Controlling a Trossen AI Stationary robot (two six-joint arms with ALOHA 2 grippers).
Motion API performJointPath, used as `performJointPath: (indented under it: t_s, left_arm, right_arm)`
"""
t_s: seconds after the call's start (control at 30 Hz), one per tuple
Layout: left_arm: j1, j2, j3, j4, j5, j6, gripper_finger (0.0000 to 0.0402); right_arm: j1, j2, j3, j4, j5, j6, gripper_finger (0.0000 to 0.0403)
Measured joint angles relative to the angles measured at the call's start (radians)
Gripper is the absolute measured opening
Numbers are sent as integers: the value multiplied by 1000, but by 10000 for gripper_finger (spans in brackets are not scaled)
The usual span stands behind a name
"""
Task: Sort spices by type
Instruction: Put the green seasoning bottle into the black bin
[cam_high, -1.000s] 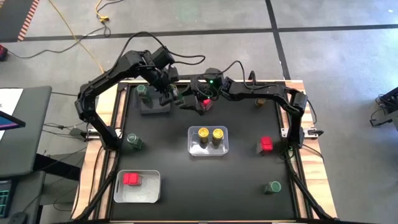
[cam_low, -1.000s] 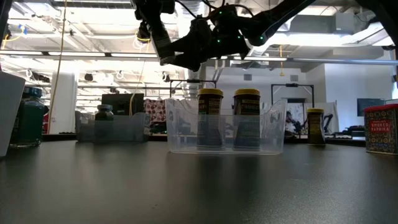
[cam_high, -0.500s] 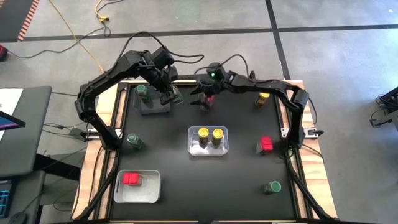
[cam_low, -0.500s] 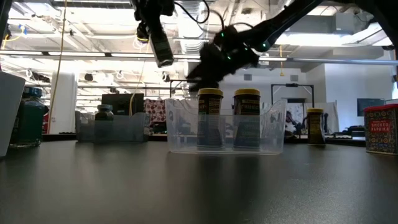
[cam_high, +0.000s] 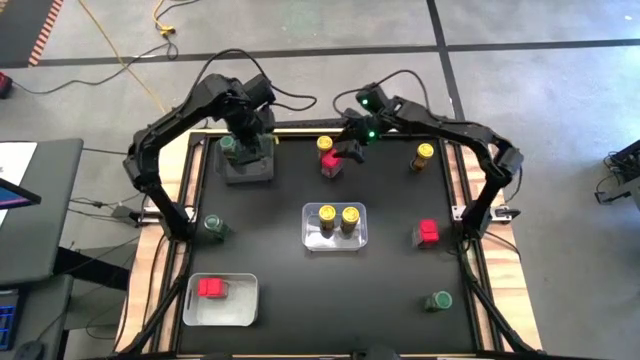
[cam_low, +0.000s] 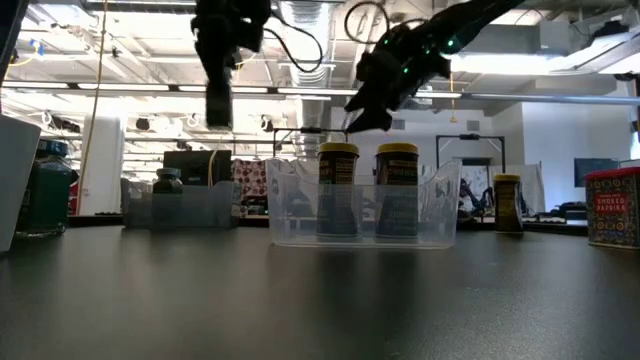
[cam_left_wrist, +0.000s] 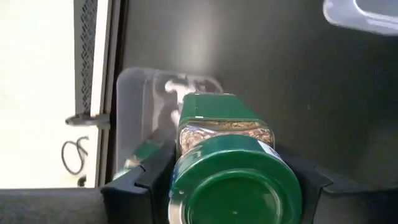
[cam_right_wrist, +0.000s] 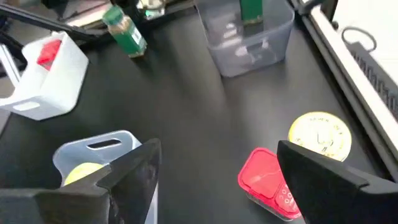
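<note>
Black bench (cam_high: 280, 260): right gripper (cam_high: 352, 152) has withdrawn, fingers spread wide and empty, leaving a red jar (cam_high: 329, 165) beside a yellow jar (cam_high: 325, 145). Left gripper (cam_high: 252, 146) holds a green jar (cam_left_wrist: 231, 168) above the grey bin (cam_high: 246, 166); placement appears next.

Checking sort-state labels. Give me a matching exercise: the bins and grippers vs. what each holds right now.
1. clear bin
2. white bin
3. left gripper
4. right gripper

A. one red-topped jar
B. green-lidded jar, clamped
C. two yellow-lidded jars
D. nothing, fingers open

Pairs: 1-C, 2-A, 3-B, 4-D
</note>
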Motion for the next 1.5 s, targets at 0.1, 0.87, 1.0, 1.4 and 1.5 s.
performJointPath:
  t_s: [0.1,0.87,1.0,1.4,1.5]
  left_arm:
    - [52,0,-89,73,22,55,194]
    - [271,-2,-588,519,85,406,194]
    - [272,-2,-619,580,90,410,200]
    - [351,5,-622,592,165,406,198]
    - [366,5,-622,590,172,406,198]
  right_arm:
    - [4,-23,0,2,0,-2,347]
    - [16,-43,0,51,12,103,347]
    - [25,-43,0,61,29,104,347]
    - [51,-42,0,66,30,107,347]
    - [57,-42,0,74,30,112,347]
